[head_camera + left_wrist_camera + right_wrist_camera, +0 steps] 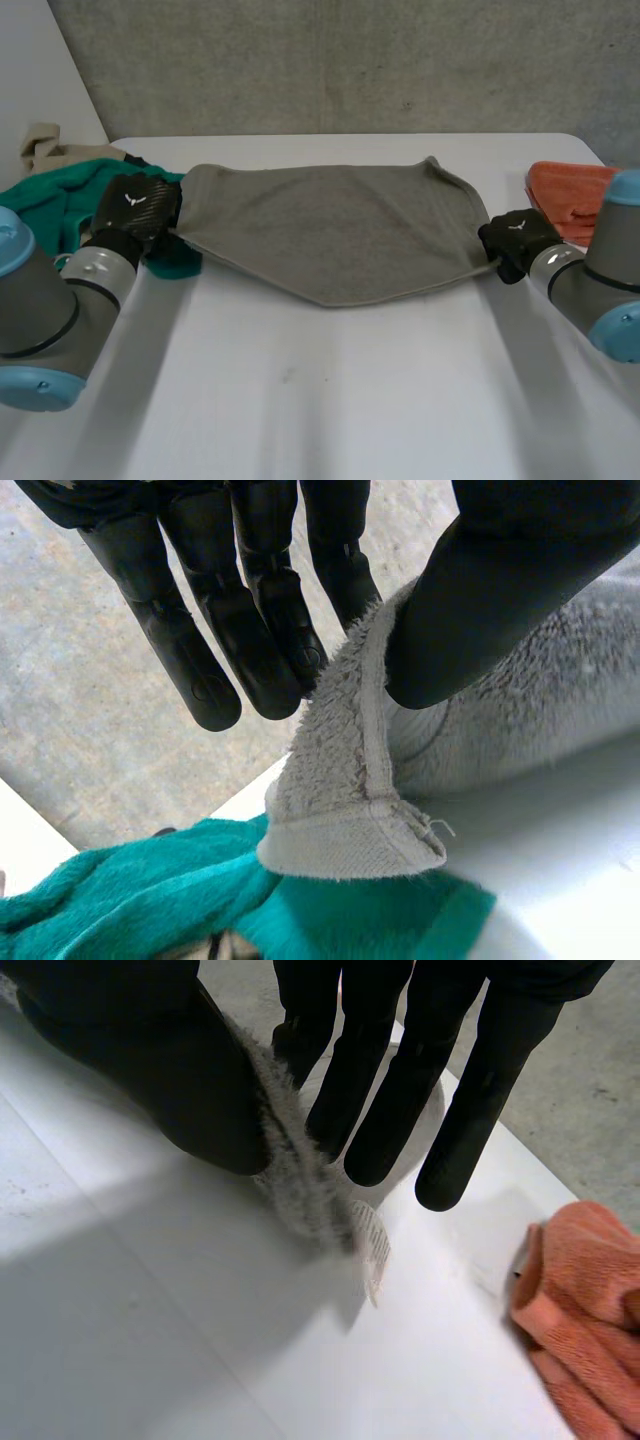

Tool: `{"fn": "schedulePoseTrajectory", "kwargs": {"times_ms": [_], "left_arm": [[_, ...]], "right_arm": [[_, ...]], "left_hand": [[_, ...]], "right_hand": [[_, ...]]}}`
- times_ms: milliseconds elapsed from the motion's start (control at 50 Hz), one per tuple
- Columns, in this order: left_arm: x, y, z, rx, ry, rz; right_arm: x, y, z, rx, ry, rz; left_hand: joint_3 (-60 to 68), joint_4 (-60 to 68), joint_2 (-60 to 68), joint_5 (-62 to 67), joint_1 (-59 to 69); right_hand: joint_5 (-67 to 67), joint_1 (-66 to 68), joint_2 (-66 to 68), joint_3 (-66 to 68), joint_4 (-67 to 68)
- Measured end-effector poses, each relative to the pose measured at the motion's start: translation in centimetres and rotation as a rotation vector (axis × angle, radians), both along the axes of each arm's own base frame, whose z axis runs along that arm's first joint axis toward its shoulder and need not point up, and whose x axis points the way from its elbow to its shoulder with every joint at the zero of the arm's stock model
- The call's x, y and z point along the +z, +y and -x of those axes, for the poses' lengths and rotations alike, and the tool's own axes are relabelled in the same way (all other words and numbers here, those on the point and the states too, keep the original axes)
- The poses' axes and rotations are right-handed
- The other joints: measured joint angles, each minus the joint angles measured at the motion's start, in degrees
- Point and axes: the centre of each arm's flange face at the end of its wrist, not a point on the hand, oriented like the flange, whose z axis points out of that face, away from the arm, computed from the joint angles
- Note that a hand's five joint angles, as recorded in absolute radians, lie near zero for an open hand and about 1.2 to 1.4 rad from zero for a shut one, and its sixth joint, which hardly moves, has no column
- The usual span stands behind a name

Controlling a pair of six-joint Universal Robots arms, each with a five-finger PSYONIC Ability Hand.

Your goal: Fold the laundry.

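Grey towel (335,225) sits in the far half of the tabletop (330,400), stretched wide from 9 to 3 o'clock. Its near hem sags to a point at 6.

Left hand (135,212) is clamped on the towel's 9 o'clock corner, with the hem pinched between thumb and fingers. Right hand (515,245) is clamped on the 3 o'clock corner the same way, and a small label (372,1250) hangs just below the pinch.

Judged step: towel spread and tensioned, first fold not yet made. The next move likely needs both corners carried together at even height, so the hem lands square.

Green cloth (50,200) crowds the 9 o'clock corner, touching beneath it, with a beige cloth (45,145) beyond at 10. Orange cloth (570,195) lies near the right hand, at 2. Bare tabletop runs towards 6, the best room for laying the fold.
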Motion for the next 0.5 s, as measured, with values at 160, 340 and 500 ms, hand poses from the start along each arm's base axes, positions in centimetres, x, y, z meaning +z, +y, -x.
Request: {"fn": "schedulePoseTrajectory", "kwargs": {"times_ms": [160,340,500], "left_arm": [[-0.7,5.2,-1.6,-0.061,-0.232,-0.212],[-0.5,12.3,-3.7,-0.183,-0.497,-0.457],[-0.2,11.0,-3.2,-0.229,-0.534,-0.405]], "right_arm": [[3.1,4.3,3.3,0.043,0.231,-0.147],[5.2,10.5,6.6,0.197,0.517,-0.296],[3.9,9.1,6.3,0.203,0.509,-0.233]], "left_hand": [[0.0,0.0,0.0,0.0,0.0],[0.0,0.0,0.0,0.0,0.0],[0.0,0.0,0.0,0.0,0.0]], "right_hand": [[0.0,0.0,0.0,0.0,0.0],[0.0,0.0,0.0,0.0,0.0],[0.0,0.0,0.0,0.0,0.0]]}}
